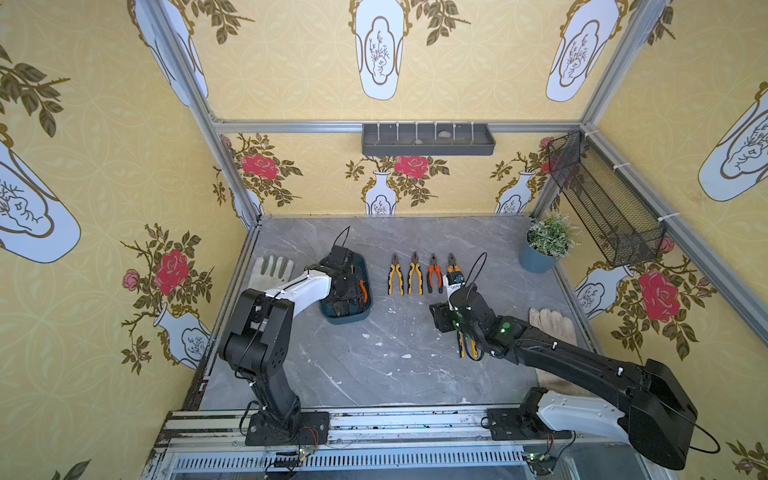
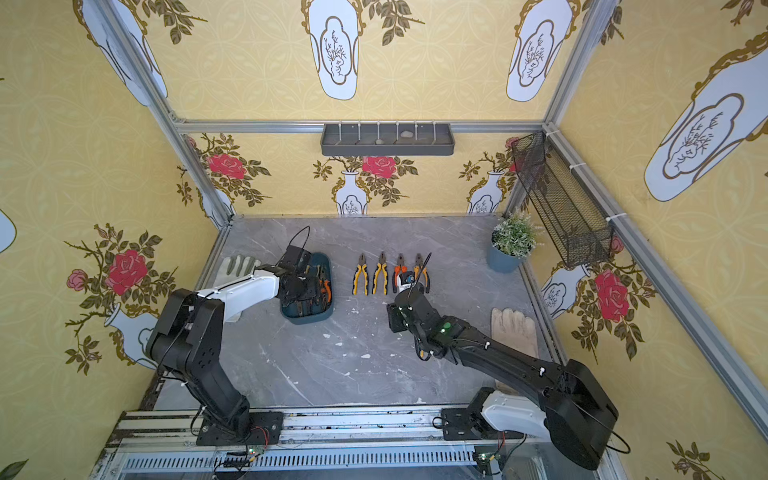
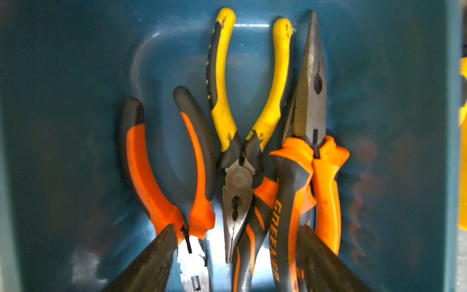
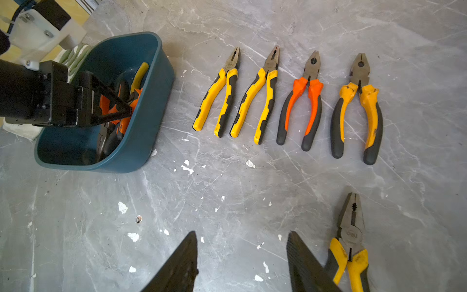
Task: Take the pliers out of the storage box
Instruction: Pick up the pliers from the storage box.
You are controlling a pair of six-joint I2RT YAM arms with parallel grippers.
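Observation:
The dark teal storage box stands left of the table's middle, with several pliers lying in it. In the left wrist view I see an orange-and-black pair, a yellow-and-black pair and an orange long-nosed pair. My left gripper is down inside the box, open, its fingers astride these pliers. Right of the box, pliers lie in a row on the table. A yellow-and-black pair lies just beside my right gripper, which stands open over bare tabletop.
A pale work glove lies left of the box and another under my right arm. A blue plant pot stands at the back right. A grey tray hangs on the back wall, a black mesh basket on the right wall.

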